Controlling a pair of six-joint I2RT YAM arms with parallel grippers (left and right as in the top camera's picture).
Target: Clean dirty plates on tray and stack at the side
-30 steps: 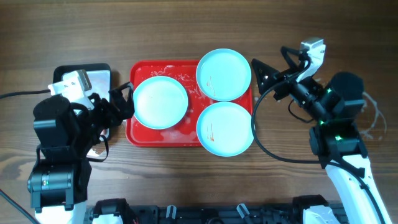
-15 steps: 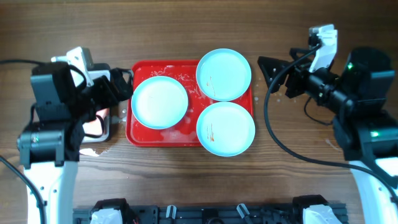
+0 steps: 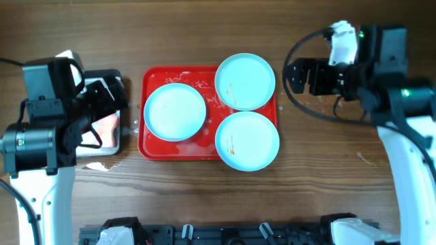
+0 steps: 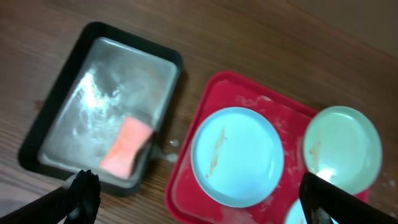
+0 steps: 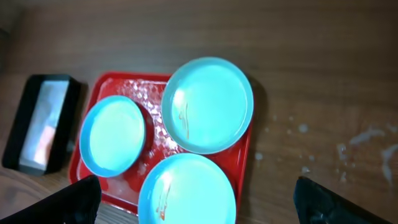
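**A:** Where are the plates?

**B:** Three light-blue plates lie side by side on the red tray, in the middle of the tabletop. The two on the right show orange-red smears. None is stacked at the side yet.

**A:** And your arms?

**B:** My left end effector and right end effector are both spread wide, empty, hovering above.

**A:** What comes first?

**B:** Probably the sponge, alone in the metal pan. I should pinch its narrow sides and lift it clear of the rim.
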